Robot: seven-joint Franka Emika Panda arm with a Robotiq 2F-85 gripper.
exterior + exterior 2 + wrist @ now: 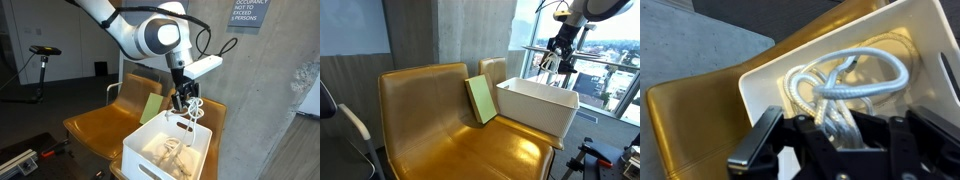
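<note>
White cord (865,90) is held pinched by the gripper (185,103), lifted above the bin (140,155) below; next, the dangling loops must be kept clear of its rim.

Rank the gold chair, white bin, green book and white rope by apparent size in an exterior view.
In an exterior view, largest to smallest:
1. gold chair
2. white bin
3. green book
4. white rope, clearly smallest

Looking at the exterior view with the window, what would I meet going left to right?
Left to right: grey armrest → golden chair back → green pad → white bin. The gripper, holding white rope, overlaps the bin, so it is left out.
</note>
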